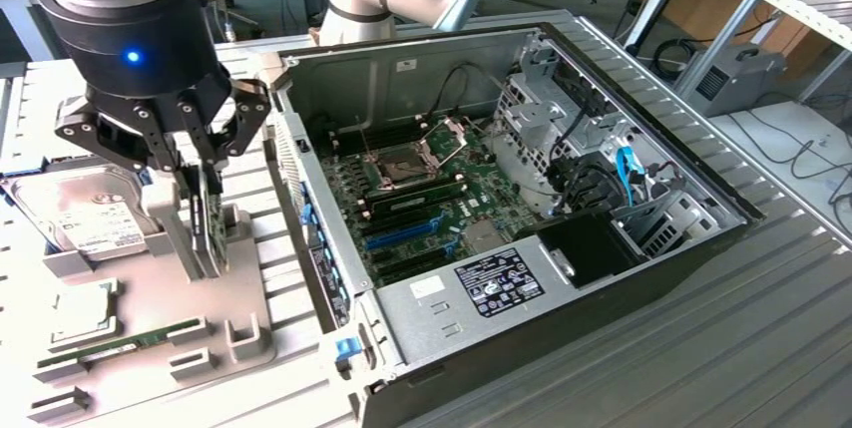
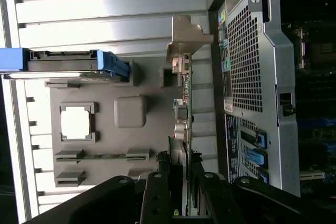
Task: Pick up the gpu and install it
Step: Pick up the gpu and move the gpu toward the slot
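1 gpu [image 1: 203, 211], 1 hard drive [image 1: 83, 211], 1 RAM stick [image 1: 123, 339], 1 CPU chip [image 1: 83, 315], 1 PC case [image 1: 399, 71]

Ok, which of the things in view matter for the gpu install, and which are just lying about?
For the job:
- gpu, lifted clear of the grey holder
- gripper, fingers closed on the gpu
- open computer case

Lying about:
- hard drive
- processor
- memory stick
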You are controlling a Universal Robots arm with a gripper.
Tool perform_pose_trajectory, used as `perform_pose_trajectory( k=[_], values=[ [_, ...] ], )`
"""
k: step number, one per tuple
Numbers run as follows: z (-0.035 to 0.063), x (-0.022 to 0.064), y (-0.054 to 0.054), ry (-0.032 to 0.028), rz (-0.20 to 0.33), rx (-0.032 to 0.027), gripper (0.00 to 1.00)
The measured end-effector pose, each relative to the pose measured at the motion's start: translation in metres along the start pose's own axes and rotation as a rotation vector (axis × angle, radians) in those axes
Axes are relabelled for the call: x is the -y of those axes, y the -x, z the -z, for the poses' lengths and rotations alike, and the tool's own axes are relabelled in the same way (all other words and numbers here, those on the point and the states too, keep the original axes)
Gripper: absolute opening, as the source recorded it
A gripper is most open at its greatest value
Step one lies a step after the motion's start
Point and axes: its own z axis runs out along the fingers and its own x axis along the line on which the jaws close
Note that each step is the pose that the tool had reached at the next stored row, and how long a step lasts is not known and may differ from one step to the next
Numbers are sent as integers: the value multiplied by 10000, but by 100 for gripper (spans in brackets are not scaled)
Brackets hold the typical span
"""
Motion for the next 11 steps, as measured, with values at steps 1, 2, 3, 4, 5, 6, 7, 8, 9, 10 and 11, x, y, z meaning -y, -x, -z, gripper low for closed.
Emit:
perform_pose_trajectory(
  k=[1, 2, 3, 4, 5, 6, 7, 8, 9, 10, 11],
  values=[
    [23, 0, 1, 0, 0, 0, 26],
    [47, -1, 1, -1, -1, -1, 26],
    [71, -2, 2, 0, 0, 0, 26],
    [95, -2, 2, 1, 0, 1, 26],
    [115, -3, 3, 0, 0, 0, 26],
    [147, -3, 4, 0, 0, 0, 26],
    [176, -4, 4, 1, 0, 1, 26],
    [190, -4, 5, 0, 0, 0, 26],
    [208, -5, 5, 0, 0, -1, 26],
    [231, -5, 6, 0, 0, 0, 26],
    [258, -6, 6, 1, 0, 1, 26]
  ],
)
